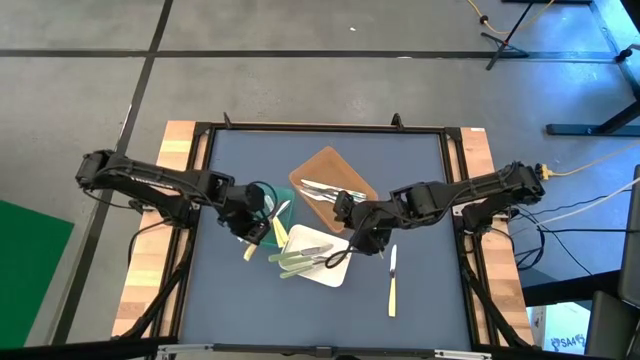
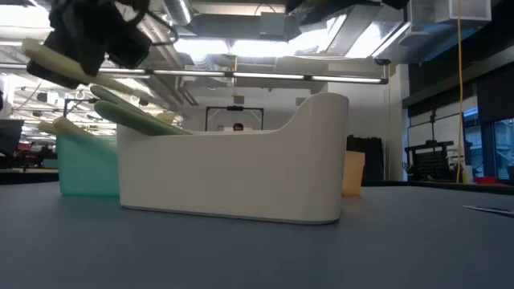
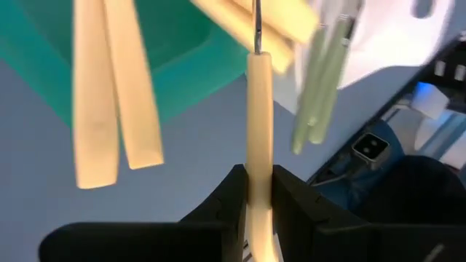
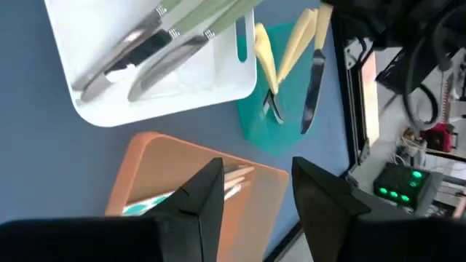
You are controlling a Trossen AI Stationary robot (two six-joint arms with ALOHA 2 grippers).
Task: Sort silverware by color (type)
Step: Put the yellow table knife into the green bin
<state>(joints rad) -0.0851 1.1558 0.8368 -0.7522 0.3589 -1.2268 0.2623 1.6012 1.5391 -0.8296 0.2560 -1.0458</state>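
Gripping: left gripper point(image 3: 255, 207) clamped on yellow-handled utensil point(image 3: 258, 124), handle end between fingers, metal tip pointing away, over green tray point(image 3: 182, 65).
Right gripper: right gripper point(image 4: 251, 193) fingers apart, empty, above brown tray point(image 4: 156, 164).
Handling: likely light, stiff, smooth, slip-prone.
Hold: mid-handle, across flat sides.
Leftover: yellow-handled knife point(image 1: 392, 280) lying on table, beyond right fingers.

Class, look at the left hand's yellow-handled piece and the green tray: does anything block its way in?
Nothing visible does. The left hand is shut on a yellow-handled piece right beside the green tray, whose open top already holds other yellow-handled pieces. The white tray and the right hand lie off to the side.
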